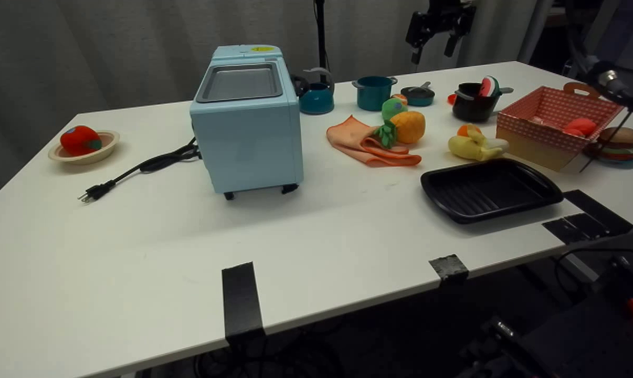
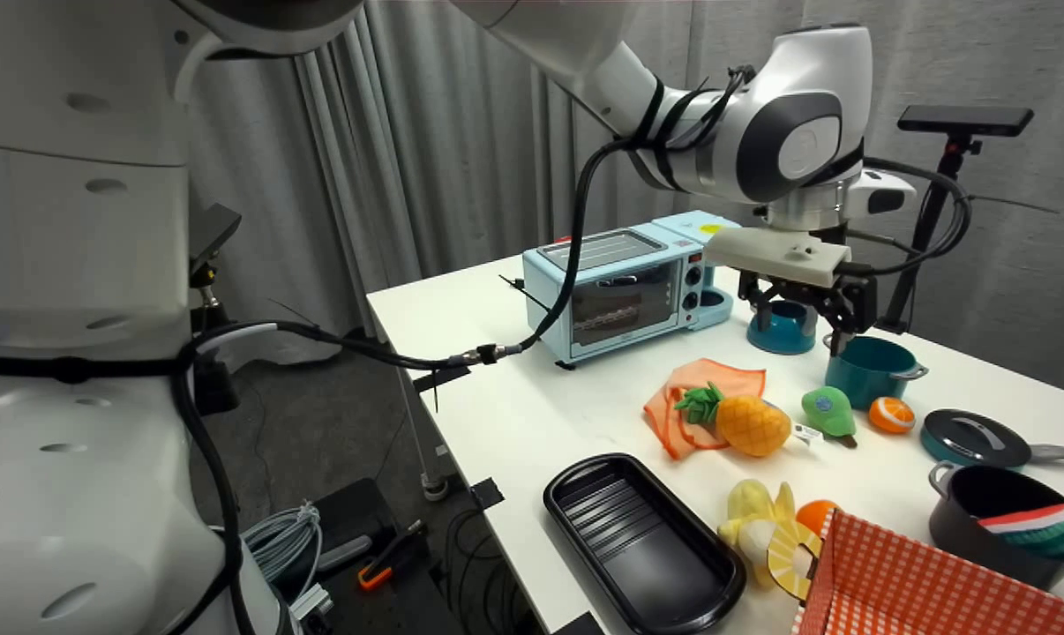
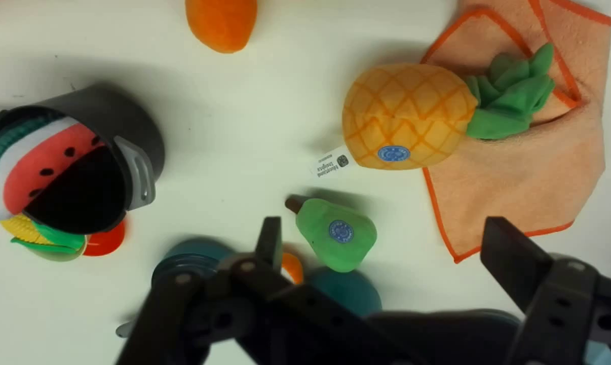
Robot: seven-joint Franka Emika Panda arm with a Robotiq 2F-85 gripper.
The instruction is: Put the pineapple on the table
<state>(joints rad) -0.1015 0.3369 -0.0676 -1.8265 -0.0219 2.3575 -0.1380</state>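
Above a large white rectangular tabletop with black tape at its edge, before grey fabric curtains, my black pincer hangs with fingers spread. The plush orange-yellow pineapple lies there, green leaves over an orange-edged peach cloth.

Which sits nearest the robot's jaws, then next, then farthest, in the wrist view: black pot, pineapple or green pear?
1. Green pear: seen between the open jaws.
2. Pineapple: upper right of the pear.
3. Black pot: far left of the view.
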